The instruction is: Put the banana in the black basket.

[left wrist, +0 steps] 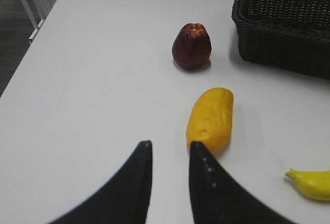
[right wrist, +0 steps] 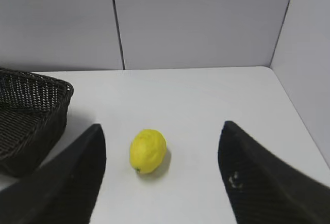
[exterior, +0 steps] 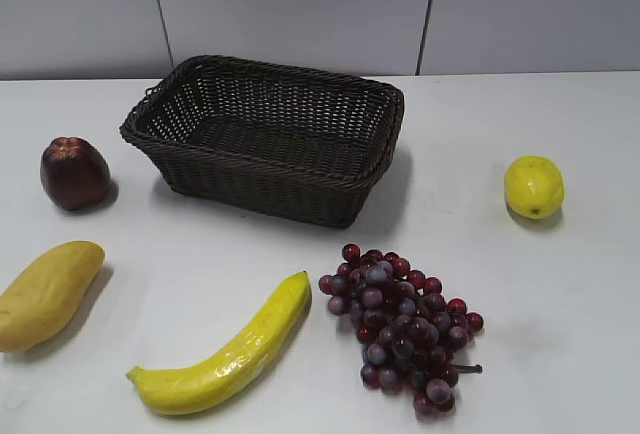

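Note:
The banana [exterior: 232, 350] is long, curved and bright yellow. It lies on the white table in front of the black basket [exterior: 270, 189], apart from it. Its stem end shows at the lower right of the left wrist view [left wrist: 311, 183]. The woven basket stands empty at the back middle; it also shows in the left wrist view [left wrist: 281, 22] and the right wrist view [right wrist: 31, 126]. My left gripper [left wrist: 170, 143] is open and empty above the table, left of the banana. My right gripper [right wrist: 162, 126] is wide open and empty. Neither gripper shows in the exterior view.
A plump yellow-orange mango [exterior: 45, 294] lies at the left, also in the left wrist view [left wrist: 210, 118], just ahead of my left gripper's right finger. A dark red apple [exterior: 74, 172] sits beside the basket. Purple grapes [exterior: 400, 324] lie right of the banana. A lemon [exterior: 533, 186] sits at right.

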Available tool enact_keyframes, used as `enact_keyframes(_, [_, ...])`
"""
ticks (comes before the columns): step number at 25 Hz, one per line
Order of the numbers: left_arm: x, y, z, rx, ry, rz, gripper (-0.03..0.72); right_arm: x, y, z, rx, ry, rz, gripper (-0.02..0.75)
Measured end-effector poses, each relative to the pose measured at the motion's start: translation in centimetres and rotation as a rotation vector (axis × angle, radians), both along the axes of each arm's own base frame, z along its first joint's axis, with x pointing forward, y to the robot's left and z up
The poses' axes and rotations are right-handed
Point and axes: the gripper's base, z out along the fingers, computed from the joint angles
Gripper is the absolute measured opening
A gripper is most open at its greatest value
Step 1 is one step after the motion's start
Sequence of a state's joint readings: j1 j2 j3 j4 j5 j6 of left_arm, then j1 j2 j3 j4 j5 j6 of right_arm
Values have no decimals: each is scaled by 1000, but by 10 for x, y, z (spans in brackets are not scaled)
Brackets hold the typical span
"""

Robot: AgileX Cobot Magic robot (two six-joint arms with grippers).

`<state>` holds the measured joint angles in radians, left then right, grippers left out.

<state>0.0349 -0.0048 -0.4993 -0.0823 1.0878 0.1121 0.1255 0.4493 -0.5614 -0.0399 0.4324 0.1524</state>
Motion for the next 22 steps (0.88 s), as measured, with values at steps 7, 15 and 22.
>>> enact_keyframes(7, [0, 0, 0, 0, 0, 0, 241, 65, 9, -5, 10, 157, 4, 547])
enact_keyframes(15, [0, 0, 0, -1, 0, -1, 241, 113, 37, 0, -27, 373, 118, 547])
enact_keyframes(22, [0, 0, 0, -1, 0, -1, 241, 126, 108, -3, -109, 548, 379, 547])
